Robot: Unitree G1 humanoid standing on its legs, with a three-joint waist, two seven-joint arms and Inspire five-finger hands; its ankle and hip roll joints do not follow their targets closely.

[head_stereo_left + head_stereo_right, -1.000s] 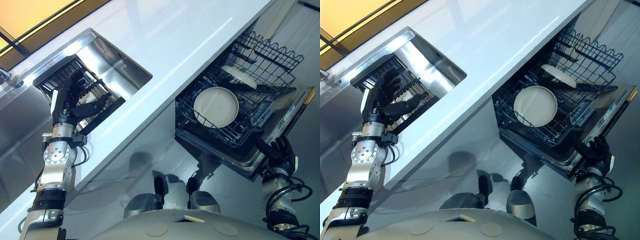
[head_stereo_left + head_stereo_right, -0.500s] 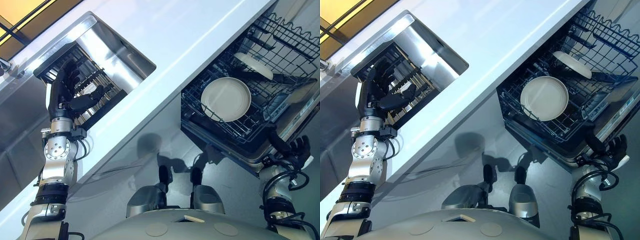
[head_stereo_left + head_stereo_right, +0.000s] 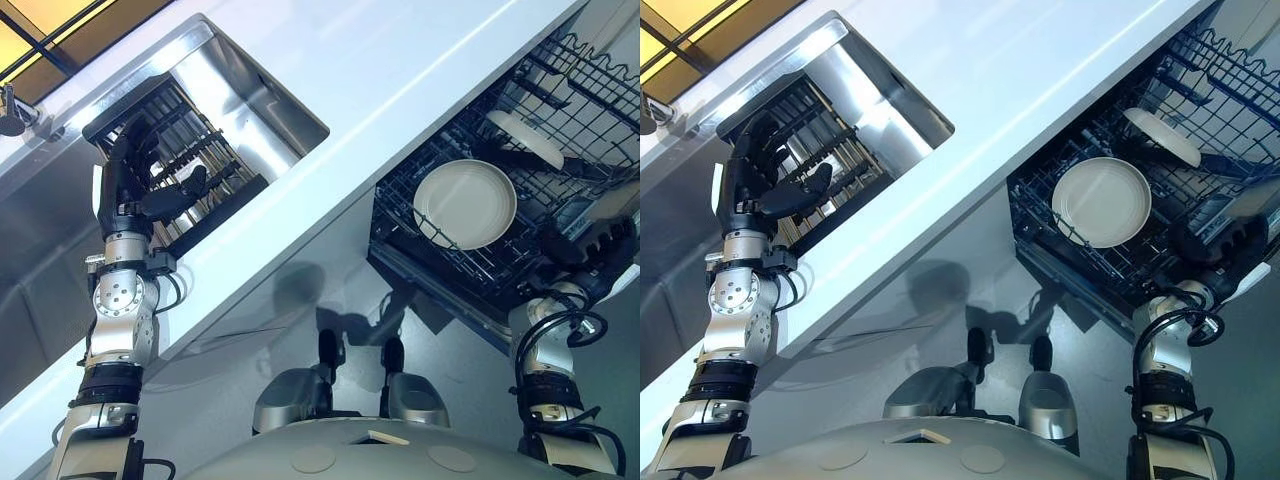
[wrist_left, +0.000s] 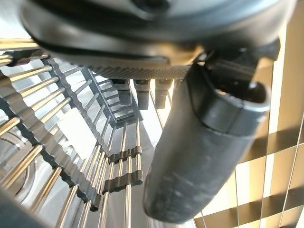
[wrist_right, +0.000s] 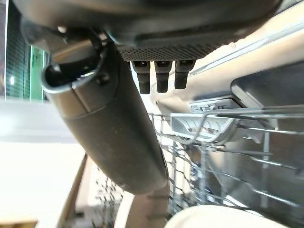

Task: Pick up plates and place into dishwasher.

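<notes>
On the left, the left hand (image 3: 135,185) is up over the sink (image 3: 255,130), right above the drying rack (image 3: 190,165) that sits inside it. Its fingers (image 3: 755,150) are spread apart and hold nothing, and the thumb sticks out to the side. In the left wrist view the bars of the rack look bare under the hand, with no plate between them. I think the hand is there to look for another plate to lift out.

In the middle runs the long white surface (image 3: 400,60).

On the right, the dishwasher (image 3: 440,290) is open and its dark wire basket (image 3: 400,215) is pulled out. 1 big round plate (image 3: 465,203) leans in the basket, and 1 smaller plate (image 3: 525,138) rests further back. The wires keep the plates from sliding.

The right hand (image 3: 595,250) is at the near edge of the basket, just beside the big plate. Its fingers (image 5: 162,76) are loose and apart, with nothing in them. It is moving over the basket.
</notes>
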